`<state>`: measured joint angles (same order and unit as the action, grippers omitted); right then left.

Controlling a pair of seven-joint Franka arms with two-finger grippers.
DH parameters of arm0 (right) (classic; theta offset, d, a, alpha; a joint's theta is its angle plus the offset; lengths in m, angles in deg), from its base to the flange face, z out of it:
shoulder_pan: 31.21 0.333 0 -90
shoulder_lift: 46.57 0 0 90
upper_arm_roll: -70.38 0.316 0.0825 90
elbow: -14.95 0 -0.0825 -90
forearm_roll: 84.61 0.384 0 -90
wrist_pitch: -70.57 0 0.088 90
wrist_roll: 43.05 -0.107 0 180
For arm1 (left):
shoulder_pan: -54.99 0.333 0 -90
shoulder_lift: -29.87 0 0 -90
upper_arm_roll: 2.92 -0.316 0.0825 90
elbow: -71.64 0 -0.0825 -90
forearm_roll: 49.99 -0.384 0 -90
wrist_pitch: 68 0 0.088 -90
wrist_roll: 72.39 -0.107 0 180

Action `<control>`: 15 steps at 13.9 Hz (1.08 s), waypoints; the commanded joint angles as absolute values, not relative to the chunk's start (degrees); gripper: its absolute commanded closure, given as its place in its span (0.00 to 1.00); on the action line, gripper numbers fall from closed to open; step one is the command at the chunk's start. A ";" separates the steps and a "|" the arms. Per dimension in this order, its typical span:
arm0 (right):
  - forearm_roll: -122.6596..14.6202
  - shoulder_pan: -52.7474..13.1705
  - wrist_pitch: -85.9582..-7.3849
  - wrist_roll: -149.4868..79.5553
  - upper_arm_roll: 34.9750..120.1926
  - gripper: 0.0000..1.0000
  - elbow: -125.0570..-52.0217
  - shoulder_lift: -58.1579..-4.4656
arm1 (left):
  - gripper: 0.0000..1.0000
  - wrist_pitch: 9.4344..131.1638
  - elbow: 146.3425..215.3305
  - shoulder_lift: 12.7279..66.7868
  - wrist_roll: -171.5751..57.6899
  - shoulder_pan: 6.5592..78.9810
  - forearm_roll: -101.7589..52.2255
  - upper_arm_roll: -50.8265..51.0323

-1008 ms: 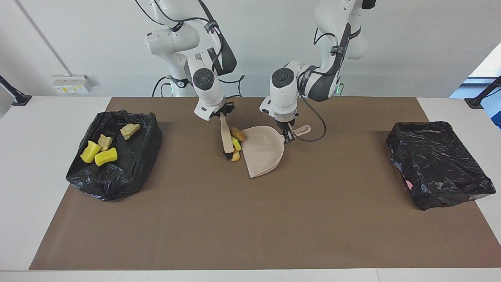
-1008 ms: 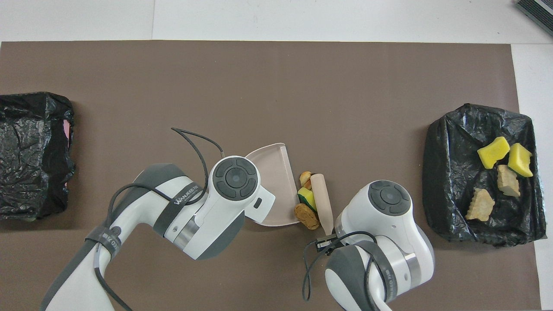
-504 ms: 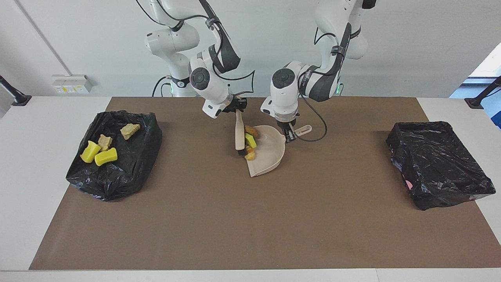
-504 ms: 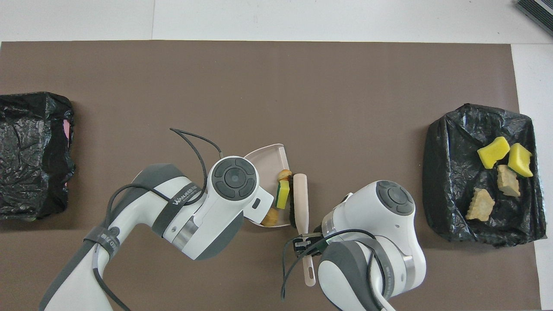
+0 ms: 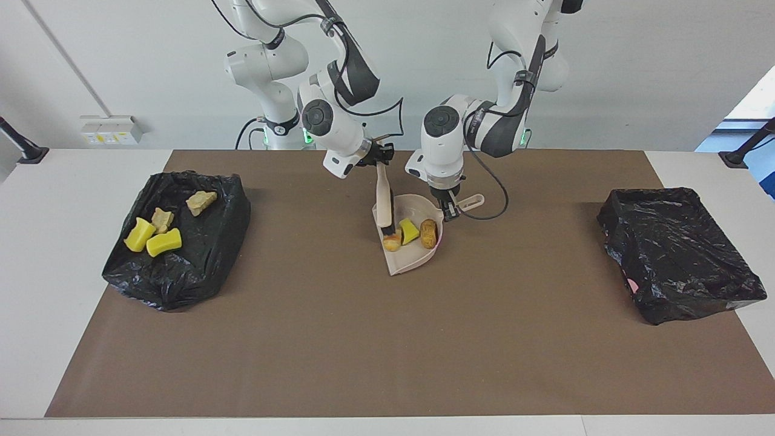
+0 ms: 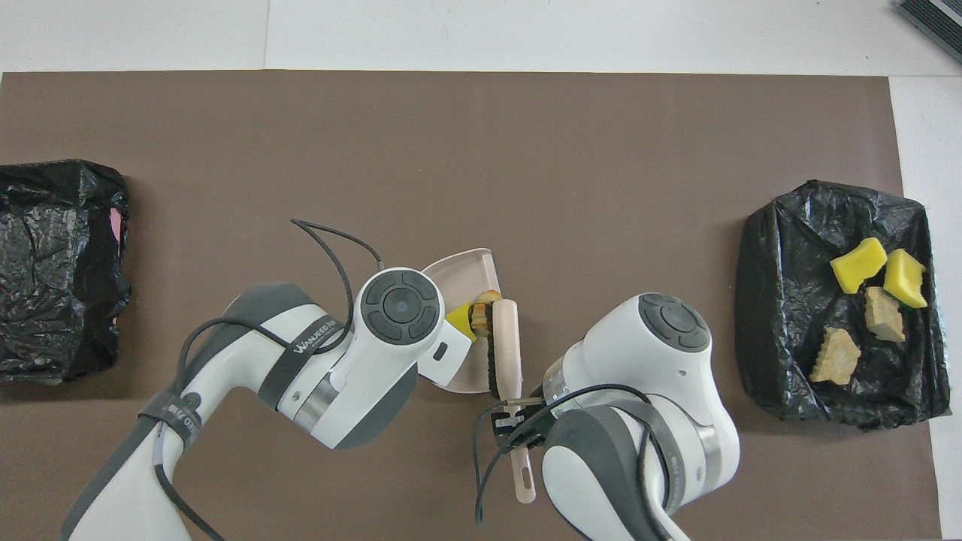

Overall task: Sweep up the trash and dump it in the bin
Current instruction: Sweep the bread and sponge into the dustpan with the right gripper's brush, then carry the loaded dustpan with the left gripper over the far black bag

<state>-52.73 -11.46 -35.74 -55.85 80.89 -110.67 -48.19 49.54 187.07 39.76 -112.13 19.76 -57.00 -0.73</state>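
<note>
Three trash (image 5: 410,233) chunks, an orange-brown lump, a yellow sponge wedge and a small bread-like piece, sit inside the dustpan (image 5: 412,257) at the mat's middle, while four more lie in the black-lined bin (image 5: 181,272) at the right arm's end.

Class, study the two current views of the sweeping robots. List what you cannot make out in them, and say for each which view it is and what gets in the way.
1. Overhead view: the left arm covers much of the dustpan and the brown lump in it.
2. Overhead view: the left gripper is hidden under its own arm.
3. Both views: crumpled plastic hides the inside of the black bin at the left arm's end.
4. Overhead view: the right arm covers part of the brush handle.
</note>
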 commanded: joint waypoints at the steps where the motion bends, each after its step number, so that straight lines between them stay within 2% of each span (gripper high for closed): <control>1: -59.97 -12.58 -29.46 -58.25 80.76 1.00 -106.70 -49.20 | 1.00 50.92 188.36 38.66 -115.70 20.71 -57.73 -0.73; 8: -67.47 -14.60 -24.89 -68.25 80.84 1.00 -106.34 -55.26 | 1.00 53.47 185.20 39.89 -129.41 24.48 -57.73 -1.25; 11: -68.09 -14.60 -23.20 -70.82 81.46 1.00 -109.05 -58.16 | 1.00 53.12 182.21 39.89 -131.36 27.30 -57.73 -1.43; 15: -66.07 -10.12 -25.75 -74.77 81.63 1.00 -113.98 -61.50 | 1.00 53.55 180.54 39.19 -136.72 30.55 -58.68 -1.95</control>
<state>-66.75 -11.56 -23.59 -72.49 81.24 -110.33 -58.37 53.08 181.51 39.72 -134.66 29.32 -57.17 -1.81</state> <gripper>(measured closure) 0.740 0.670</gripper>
